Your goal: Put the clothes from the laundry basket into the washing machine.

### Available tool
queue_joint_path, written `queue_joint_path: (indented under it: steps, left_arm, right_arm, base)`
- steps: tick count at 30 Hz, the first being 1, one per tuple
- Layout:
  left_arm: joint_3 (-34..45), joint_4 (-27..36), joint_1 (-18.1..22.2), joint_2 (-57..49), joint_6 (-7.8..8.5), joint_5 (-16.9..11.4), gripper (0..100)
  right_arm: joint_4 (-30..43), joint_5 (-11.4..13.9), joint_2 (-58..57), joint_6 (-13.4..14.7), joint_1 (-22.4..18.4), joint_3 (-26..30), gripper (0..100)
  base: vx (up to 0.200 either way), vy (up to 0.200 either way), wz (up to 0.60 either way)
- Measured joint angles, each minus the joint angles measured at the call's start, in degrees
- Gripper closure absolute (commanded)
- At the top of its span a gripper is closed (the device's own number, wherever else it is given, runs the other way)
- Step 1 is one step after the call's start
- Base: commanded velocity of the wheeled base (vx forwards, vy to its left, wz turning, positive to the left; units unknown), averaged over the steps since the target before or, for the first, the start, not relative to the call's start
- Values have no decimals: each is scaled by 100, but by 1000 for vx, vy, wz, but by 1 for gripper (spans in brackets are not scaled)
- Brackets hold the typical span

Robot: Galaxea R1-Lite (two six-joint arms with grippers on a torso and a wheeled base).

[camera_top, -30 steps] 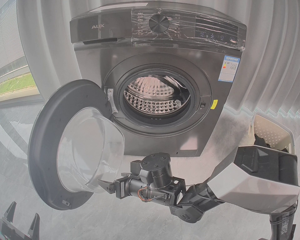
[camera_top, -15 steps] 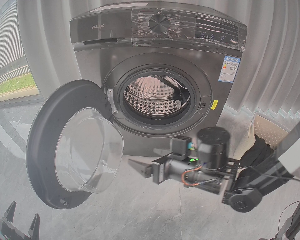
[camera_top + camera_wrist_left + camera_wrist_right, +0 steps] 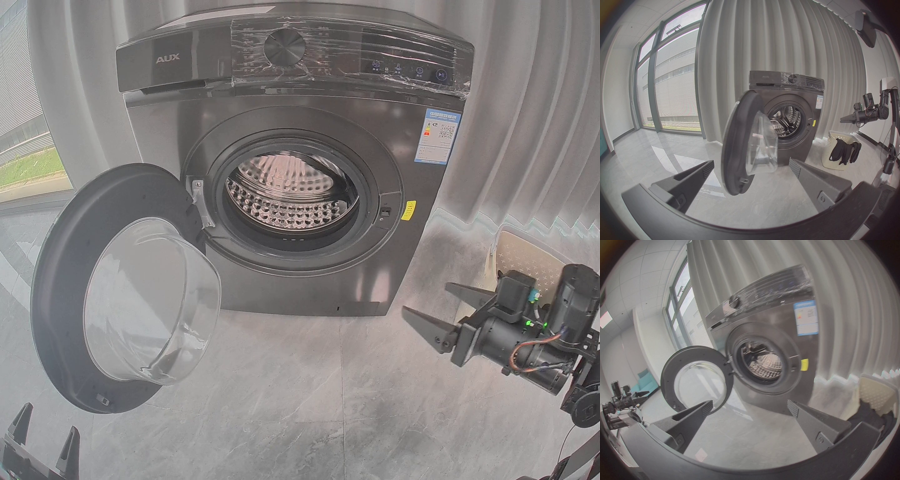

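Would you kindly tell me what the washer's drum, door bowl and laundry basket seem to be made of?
Drum: probably stainless steel, polished; it gleams and shows embossed holes. Door bowl: clear glass or plastic, glossy; the floor shows through. Laundry basket: likely cream plastic, matt, with a perforated wall.

A pale pleated curtain point(image 3: 537, 112) is hanging full-length. A tall window point(image 3: 672, 78) is standing just beside the curtain, a grey marbled floor point(image 3: 300, 387) is spreading below it, and a teal sofa point(image 3: 647, 381) is sitting well apart from it.
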Motion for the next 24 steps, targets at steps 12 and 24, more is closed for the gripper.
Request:
queue_joint_path:
  steps: [12,24]
  left_arm:
    - [0,2,-2,0,-2,-9,0]
    - [0,2,0,0,0,-15,0]
  right_arm:
    - [-45,-15,-1449,-154,-752,1180,0]
    - [572,7,-2933,-169,-1423,1886,0]
  base:
    - [0,0,0]
    - [0,0,0]
